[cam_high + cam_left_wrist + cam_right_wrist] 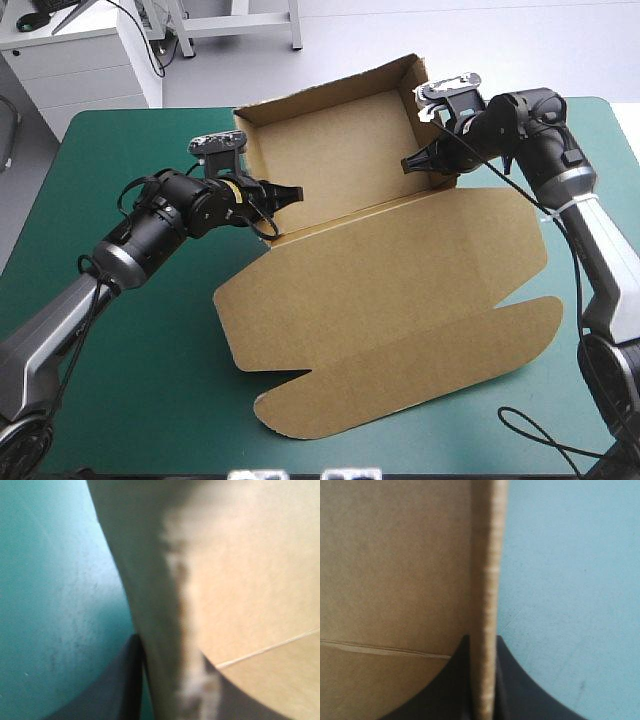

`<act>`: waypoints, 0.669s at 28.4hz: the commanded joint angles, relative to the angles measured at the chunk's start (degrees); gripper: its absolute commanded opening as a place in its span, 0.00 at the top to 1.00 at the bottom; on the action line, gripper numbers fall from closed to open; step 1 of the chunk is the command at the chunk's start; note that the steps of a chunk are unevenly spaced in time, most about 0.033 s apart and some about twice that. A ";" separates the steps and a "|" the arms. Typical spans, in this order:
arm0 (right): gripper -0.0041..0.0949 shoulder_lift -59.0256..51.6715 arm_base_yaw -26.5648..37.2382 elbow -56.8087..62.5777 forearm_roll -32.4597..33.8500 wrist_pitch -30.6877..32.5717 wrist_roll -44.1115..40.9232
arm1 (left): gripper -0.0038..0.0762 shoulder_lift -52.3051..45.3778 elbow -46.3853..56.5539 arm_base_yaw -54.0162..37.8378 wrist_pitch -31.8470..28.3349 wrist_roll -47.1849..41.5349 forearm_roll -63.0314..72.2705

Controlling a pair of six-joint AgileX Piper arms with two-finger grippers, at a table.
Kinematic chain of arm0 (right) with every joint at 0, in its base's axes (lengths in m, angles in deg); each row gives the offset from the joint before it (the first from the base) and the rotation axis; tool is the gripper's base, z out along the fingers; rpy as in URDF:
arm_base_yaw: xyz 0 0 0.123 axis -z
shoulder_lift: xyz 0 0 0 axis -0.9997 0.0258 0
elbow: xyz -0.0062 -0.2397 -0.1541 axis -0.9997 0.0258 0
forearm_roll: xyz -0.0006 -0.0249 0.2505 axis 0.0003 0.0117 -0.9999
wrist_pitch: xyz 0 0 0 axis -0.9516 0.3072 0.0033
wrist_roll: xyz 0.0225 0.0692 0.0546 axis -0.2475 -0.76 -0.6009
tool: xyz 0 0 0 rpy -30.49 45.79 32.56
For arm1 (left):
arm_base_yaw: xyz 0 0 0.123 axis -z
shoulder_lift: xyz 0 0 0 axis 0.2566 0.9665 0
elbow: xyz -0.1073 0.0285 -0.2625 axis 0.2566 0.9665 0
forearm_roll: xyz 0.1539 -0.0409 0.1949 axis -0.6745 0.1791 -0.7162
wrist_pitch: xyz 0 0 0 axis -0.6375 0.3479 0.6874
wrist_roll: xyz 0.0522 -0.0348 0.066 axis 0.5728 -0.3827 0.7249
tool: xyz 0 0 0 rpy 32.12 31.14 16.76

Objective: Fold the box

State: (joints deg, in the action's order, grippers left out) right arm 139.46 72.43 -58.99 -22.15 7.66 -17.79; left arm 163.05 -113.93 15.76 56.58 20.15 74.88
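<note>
The left gripper is clamped on the left wall of the box, close to that wall's near corner, where the wall meets the flat lid. In its own wrist view the left gripper has its two black fingers nearly together with the brown board standing on edge between them, one finger outside the box over the teal-green cover, the other inside over the box's floor. The right gripper bites the box's opposite wall, the right one, toward its near end. Seen from its wrist, the right gripper also has its fingers all but closed on the thin upright edge of the board, the box's inside to one side and the cover to the other. The box stands as an open tray, with four walls raised around a bare floor. Its far right corner rises a little higher than the rest. The lid lies spread flat on the cover on the box's near side, still joined along the tray's near wall. The lid's broad panel ends in a long rounded flap at the nearest edge, with a notch cut in at each side where the flap begins. Both arms reach in from the box's two sides, apart from each other with the tray between them.
</note>
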 commanded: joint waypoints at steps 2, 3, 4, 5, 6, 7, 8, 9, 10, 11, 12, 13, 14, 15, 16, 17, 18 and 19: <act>0.97 -3.25 -1.22 -2.05 -3.88 -3.05 -1.51 | 0.96 -0.76 -4.36 1.88 -1.22 1.95 -1.94; 0.97 -3.25 -1.22 -2.05 -3.75 -2.90 -1.83 | 0.96 -0.37 -5.89 1.88 0.87 1.95 -3.04; 0.97 -3.25 -1.22 -2.05 -3.59 -2.64 -2.06 | 0.96 0.22 -7.91 1.88 3.68 1.95 -4.45; 0.97 -3.25 -1.22 -2.05 -3.59 -2.50 -2.42 | 0.96 0.79 -9.70 1.88 6.22 1.95 -5.36; 0.97 -3.25 -1.22 -2.05 -3.59 -2.40 -2.67 | 0.96 1.74 -12.67 1.88 10.02 1.95 -6.65; 0.97 -3.25 -1.22 -2.05 -3.45 -2.40 -2.94 | 0.96 2.49 -14.70 1.88 12.41 1.95 -7.46; 0.97 -3.25 -1.22 -2.05 -3.32 -2.30 -3.34 | 0.96 3.48 -16.72 1.88 15.01 2.33 -7.95; 0.97 -3.25 -1.22 -2.05 -2.95 -2.10 -3.88 | 0.96 4.56 -19.16 1.88 17.16 3.38 -8.27; 0.97 -3.25 -1.22 -2.05 -2.38 -1.69 -4.14 | 0.96 5.67 -21.57 1.88 19.25 4.62 -8.36; 0.97 -3.25 -1.22 -2.05 -1.82 -1.45 -4.63 | 0.96 6.65 -23.98 1.88 21.01 5.32 -8.48; 0.97 -3.25 -1.22 -2.05 -0.79 -0.84 -5.41 | 0.96 8.17 -26.83 1.88 23.80 6.41 -8.58; 0.97 -3.25 -1.22 -2.05 0.21 -0.48 -6.36 | 0.96 9.23 -28.69 1.88 25.67 6.94 -8.76; 0.97 -3.25 -1.22 -2.05 2.91 0.44 -8.06 | 0.96 11.98 -32.85 1.51 29.99 8.23 -8.87; 0.97 -3.13 -1.22 -2.05 3.82 0.81 -8.72 | 0.96 12.98 -34.03 1.26 30.30 8.69 -8.54; 0.97 -3.01 -1.22 -2.05 4.63 1.21 -8.72 | 0.96 13.89 -34.59 0.73 30.30 9.37 -7.65; 0.97 -2.74 -1.22 -2.05 5.39 1.82 -9.02 | 0.96 14.75 -34.96 0.07 30.30 9.37 -6.19; 0.97 -2.33 -1.22 -2.05 5.73 2.31 -9.26 | 0.96 15.47 -35.07 -0.55 30.30 9.37 -4.39; 0.97 -1.75 -1.11 -2.05 5.73 2.73 -9.26 | 0.96 16.41 -34.96 -1.23 30.30 9.71 -2.87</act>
State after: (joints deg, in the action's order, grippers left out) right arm 139.36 71.34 -59.11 -17.62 11.25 -27.74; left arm 180.21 -146.72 15.76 84.57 27.11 69.41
